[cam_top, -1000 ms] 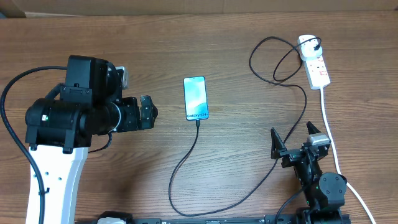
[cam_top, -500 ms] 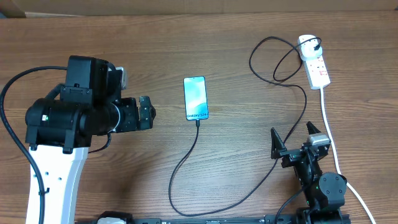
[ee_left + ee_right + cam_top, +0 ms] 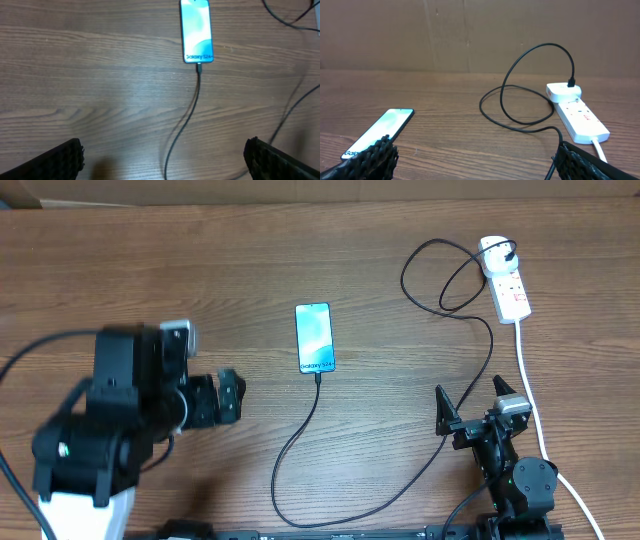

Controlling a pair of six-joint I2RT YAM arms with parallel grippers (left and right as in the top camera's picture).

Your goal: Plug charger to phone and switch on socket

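Wooden table (image 3: 380,240): left gripper (image 3: 235,395) and right gripper (image 3: 470,408) both spread wide, empty. Socket (image 3: 508,280) well ahead of right gripper; phone (image 3: 314,338) ahead of left gripper, charger (image 3: 300,440) tip looks seated (plugging likely done). Switching on apparently left.

The overhead view looks straight down on the table (image 3: 250,260) from well above, with the phone (image 3: 314,338) mid-frame and the socket (image 3: 505,280) far to its right. The left wrist view looks steeply down from nearer, the phone at its top edge (the left pincer (image 3: 167,160) shows only as tips in the lower corners). The right wrist view sits low, facing across the table toward a brown wall (image 3: 470,35). All three share the phone; overhead and right wrist also share the socket.
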